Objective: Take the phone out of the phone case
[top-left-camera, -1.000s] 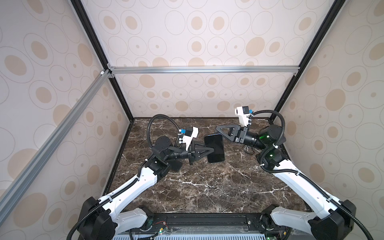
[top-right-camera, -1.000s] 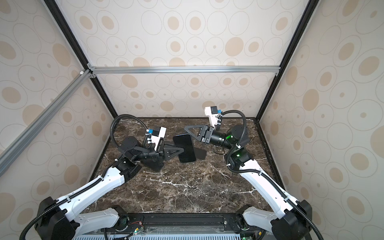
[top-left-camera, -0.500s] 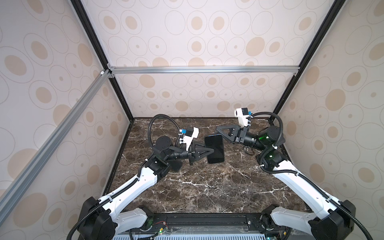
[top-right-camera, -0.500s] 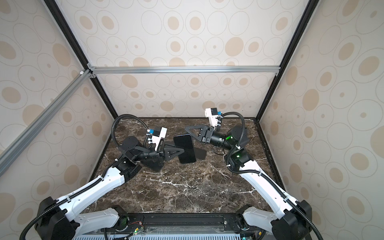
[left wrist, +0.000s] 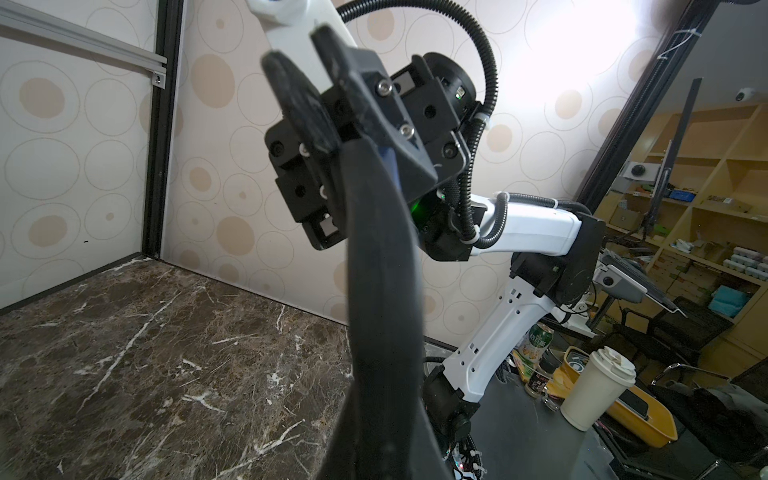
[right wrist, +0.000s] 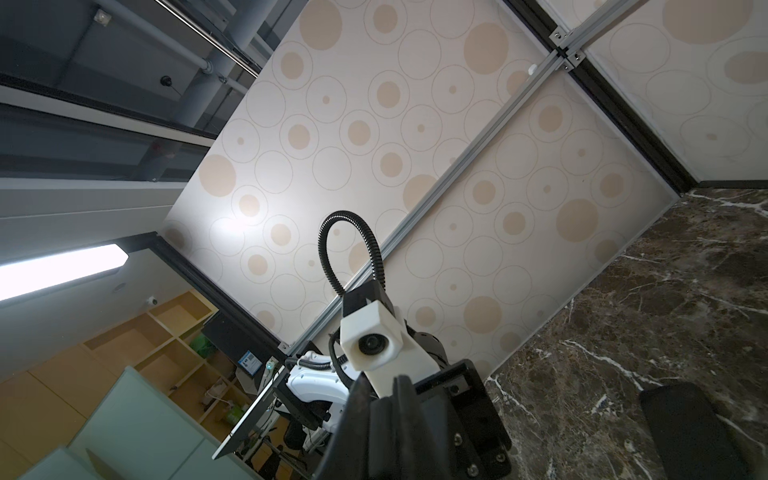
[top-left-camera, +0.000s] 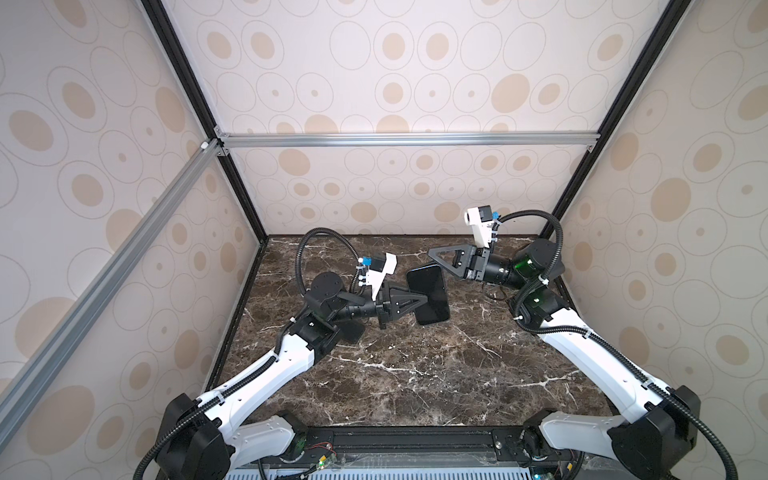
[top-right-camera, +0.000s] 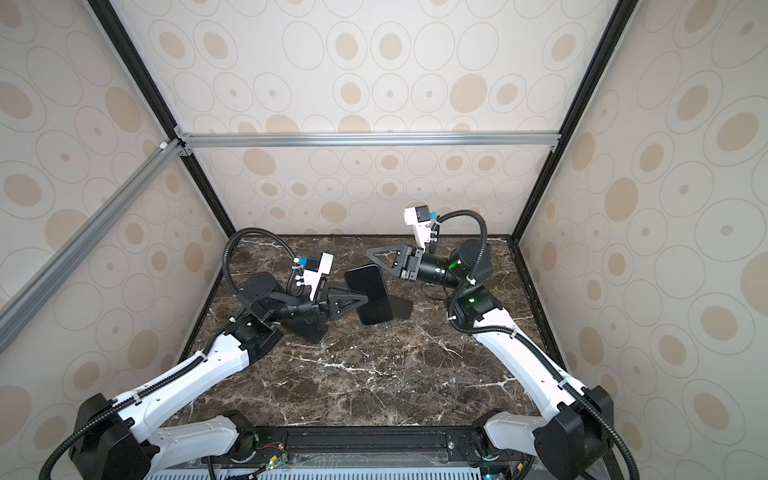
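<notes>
- Two grippers meet on one black slab, held clear of the marble table (top-left-camera: 415,374) near its far centre.
- Left: the left gripper (top-left-camera: 420,299) is pressed together on the middle of the slab's left long edge. It carries the slab in the air, fingers pointing right.
- Centre: the phone (top-left-camera: 429,293) shows a glossy face upward in both top views. The phone case (left wrist: 378,270) shows as the dark side wall in the left wrist view. No gap between the two is visible, so the phone is judged to be seated in the case. The long axis runs near to far, with the far end leaning slightly left.
- Right: the right gripper (top-left-camera: 433,253) sits at the slab's far right corner, fingers pointing left. In the left wrist view the slab's far end runs up between its two fingers, which stand nearly together and appear to pinch that corner. Whether they catch the case lip alone cannot be told.
- Coming move, as judged: the far corner lies directly at the right gripper, so the right arm is nearer for peeling, pulling away from the left grip.
</notes>
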Tool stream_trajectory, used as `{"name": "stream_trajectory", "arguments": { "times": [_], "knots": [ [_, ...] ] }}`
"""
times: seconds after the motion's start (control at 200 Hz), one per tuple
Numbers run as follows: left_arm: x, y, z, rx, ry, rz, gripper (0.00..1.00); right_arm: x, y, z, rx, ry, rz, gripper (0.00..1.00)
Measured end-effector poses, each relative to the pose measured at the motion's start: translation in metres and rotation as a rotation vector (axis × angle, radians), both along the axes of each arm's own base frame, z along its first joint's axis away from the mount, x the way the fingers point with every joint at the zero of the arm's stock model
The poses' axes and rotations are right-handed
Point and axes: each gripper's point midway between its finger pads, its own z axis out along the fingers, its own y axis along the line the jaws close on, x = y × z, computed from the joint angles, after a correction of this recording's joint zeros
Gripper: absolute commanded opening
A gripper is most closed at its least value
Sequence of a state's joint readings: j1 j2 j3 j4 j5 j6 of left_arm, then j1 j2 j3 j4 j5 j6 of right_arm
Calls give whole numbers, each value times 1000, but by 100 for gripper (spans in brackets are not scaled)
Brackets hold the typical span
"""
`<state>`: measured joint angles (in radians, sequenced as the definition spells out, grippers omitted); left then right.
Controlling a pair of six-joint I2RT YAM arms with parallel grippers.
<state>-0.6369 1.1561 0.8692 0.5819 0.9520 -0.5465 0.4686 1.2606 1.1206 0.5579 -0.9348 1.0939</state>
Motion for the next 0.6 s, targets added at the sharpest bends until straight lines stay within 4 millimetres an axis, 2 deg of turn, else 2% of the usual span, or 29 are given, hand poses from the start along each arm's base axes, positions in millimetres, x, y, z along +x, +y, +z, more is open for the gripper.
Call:
{"name": "stream_trajectory", "arguments": {
  "times": [0.365,0.51,0.6],
  "knots": [
    [-4,-3,-5,18,27,-22,0,12,2,-19,-29,119,2,0],
    [-4,-4,-7,25,23,-15,0,7,-3,-15,-26,114,-12,0],
    [-1,-5,-7,25,-2,10,0,2,-7,-8,-14,82,-27,11]
  ]
}}
